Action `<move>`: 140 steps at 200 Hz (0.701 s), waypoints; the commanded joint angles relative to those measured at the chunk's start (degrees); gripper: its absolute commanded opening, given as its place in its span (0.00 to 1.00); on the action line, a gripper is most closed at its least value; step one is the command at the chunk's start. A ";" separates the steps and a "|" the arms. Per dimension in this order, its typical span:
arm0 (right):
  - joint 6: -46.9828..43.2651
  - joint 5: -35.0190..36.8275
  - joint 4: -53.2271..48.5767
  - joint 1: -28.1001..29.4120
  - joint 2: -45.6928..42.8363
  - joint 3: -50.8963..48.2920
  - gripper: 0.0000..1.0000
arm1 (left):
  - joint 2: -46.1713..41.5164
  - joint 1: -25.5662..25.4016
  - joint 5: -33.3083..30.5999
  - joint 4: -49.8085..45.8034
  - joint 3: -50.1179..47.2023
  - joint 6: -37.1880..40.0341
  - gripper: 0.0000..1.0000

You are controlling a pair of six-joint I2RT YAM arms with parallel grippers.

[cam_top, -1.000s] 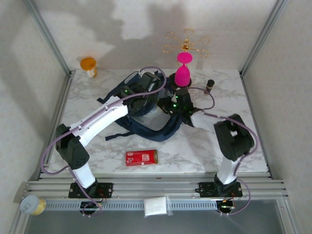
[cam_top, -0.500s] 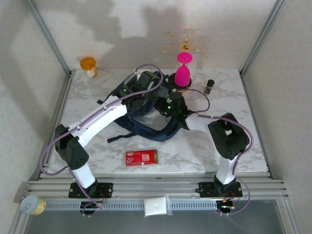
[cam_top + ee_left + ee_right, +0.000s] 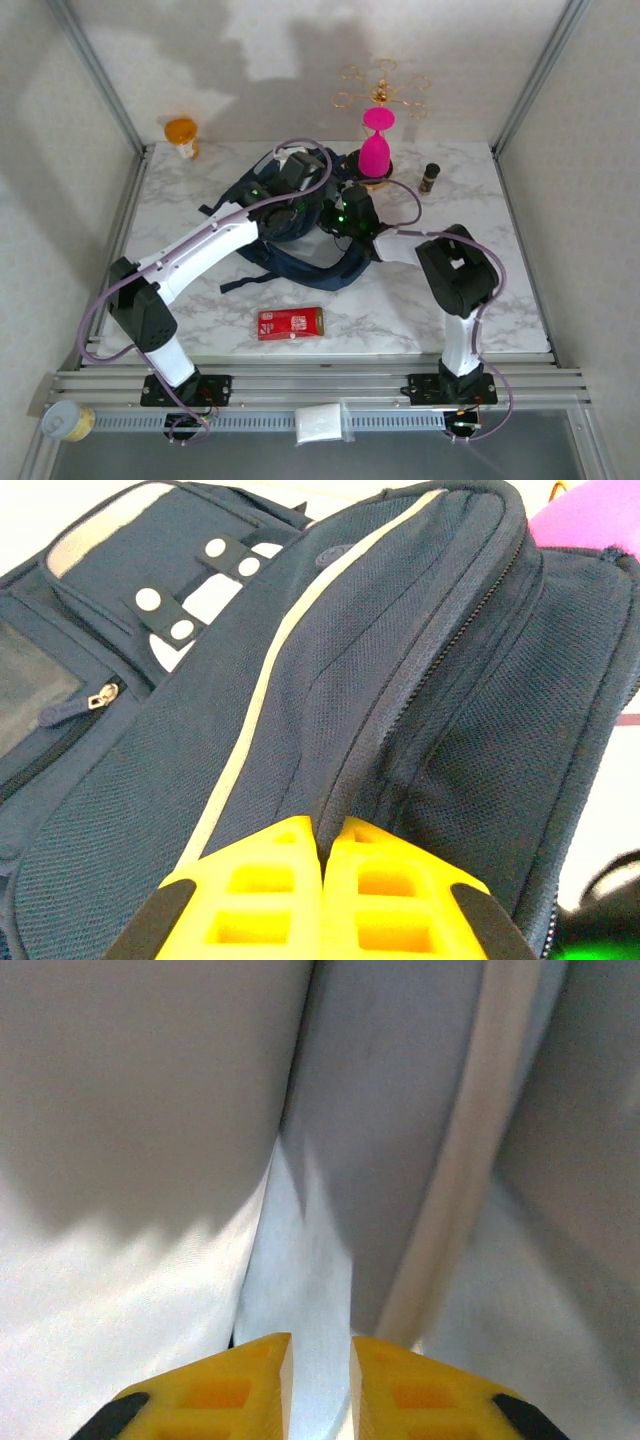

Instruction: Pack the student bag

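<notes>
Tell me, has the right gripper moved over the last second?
Yes. The right gripper slid left, farther over the student bag, away from the small dark bottle.

Pale-striped navy student bag [image 3: 330,680]; white marbled table [image 3: 500,290].

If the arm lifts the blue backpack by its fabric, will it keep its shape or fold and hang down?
Probably floppy: the student bag is soft woven fabric already creased along its zipper, so it would likely sag. Its loose straps sprawl on the table and may drag or snag. The weave looks coarse, so probably not slippery.
</notes>
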 commanded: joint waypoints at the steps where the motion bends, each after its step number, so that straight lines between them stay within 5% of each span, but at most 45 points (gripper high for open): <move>1: -5.16 0.96 -4.08 -1.58 -10.81 -5.22 0.23 | -2.89 0.21 2.53 7.22 -2.72 -2.33 0.00; 56: -12.06 11.61 -31.97 -8.92 -32.71 -13.86 0.35 | 1.31 0.04 12.90 16.34 -11.71 -2.14 0.08; 88: -15.22 12.53 -39.59 -8.57 -38.48 -12.24 0.40 | -2.83 0.12 18.14 20.61 -16.73 -1.46 0.39; 106: -16.44 13.63 -44.20 -5.67 -38.29 -9.67 0.43 | -10.54 1.14 19.29 25.15 -23.25 -1.61 0.53; 140: -13.58 17.24 -49.15 5.59 -31.88 -4.29 0.46 | -21.19 8.74 17.54 26.66 -35.23 -4.45 0.63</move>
